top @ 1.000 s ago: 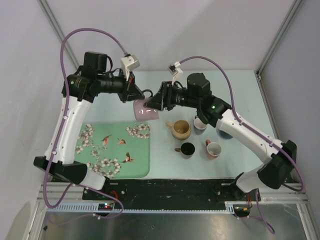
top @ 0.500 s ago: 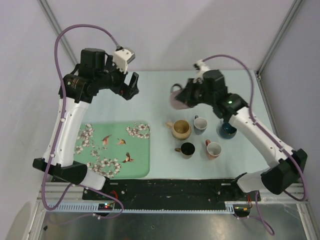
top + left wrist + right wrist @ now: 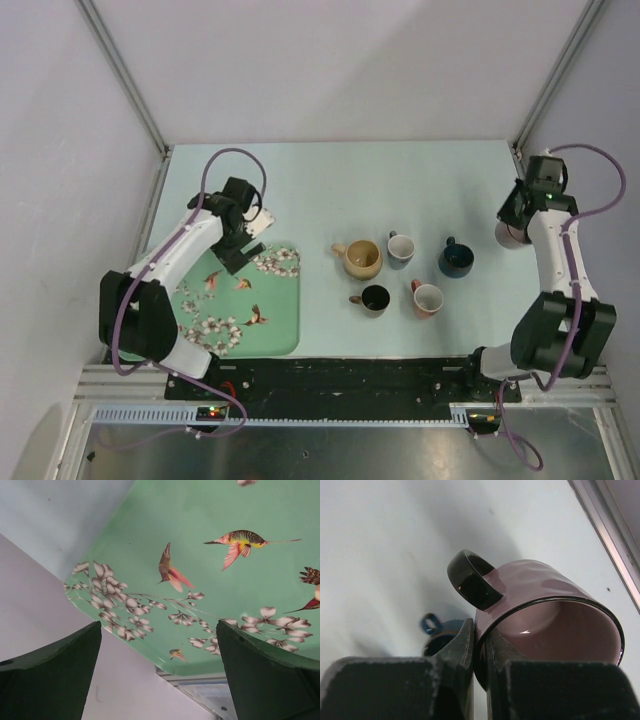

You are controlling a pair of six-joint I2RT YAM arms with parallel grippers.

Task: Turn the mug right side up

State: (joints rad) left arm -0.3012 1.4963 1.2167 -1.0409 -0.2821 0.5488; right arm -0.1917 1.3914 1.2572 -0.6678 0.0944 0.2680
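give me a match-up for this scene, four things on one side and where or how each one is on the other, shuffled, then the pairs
Things
1. pink mug
2. left gripper
3. tan mug
4. dark blue mug

Places or states
a. open, above the floral tray
b. standing on the table, nearest the floral tray
c. rim pinched in the right gripper
d. rightmost of the mugs standing on the table

Pairs: 1-c, 2-a, 3-b, 4-d

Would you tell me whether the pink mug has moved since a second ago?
Yes: the pink mug went rightward, from beside the green tray to beyond the blue mug, in the right gripper.
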